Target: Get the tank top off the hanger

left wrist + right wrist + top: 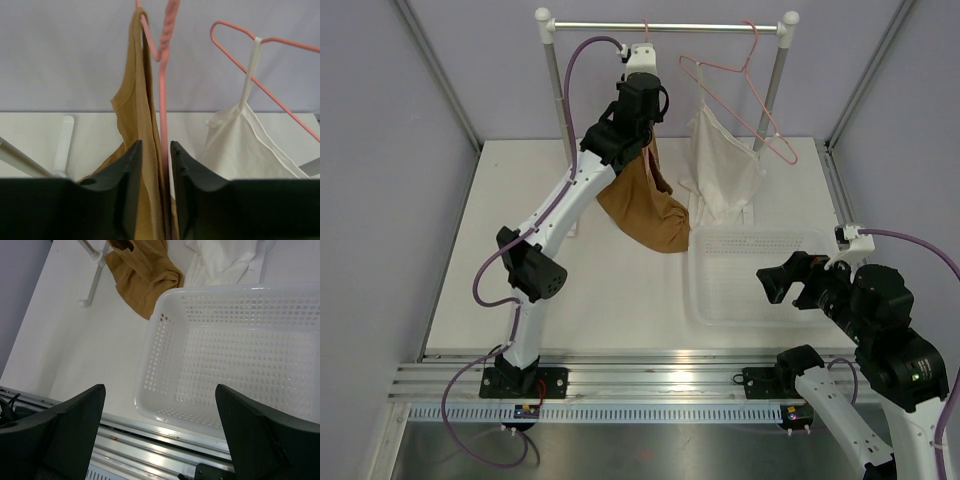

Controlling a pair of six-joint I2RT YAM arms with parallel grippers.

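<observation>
Caramel cloth of the tank top (132, 100) is hanging between the fingers of the left claw (156, 190), which are pinching it alongside the wire of the pink hanger (162, 100), seemingly to drag it free, while the right claw (160, 390) is idling spread wide over the white basket (160, 355).

I list: white table (620, 290), carrying mesh basket (695, 285), rack foot (91, 290), trailing hems of tank top (650, 220) and white garment (720, 175).

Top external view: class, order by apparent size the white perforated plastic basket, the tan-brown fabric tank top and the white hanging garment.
1. White perforated plastic basket.
2. Tan-brown fabric tank top and white hanging garment: too alike to rank.
</observation>
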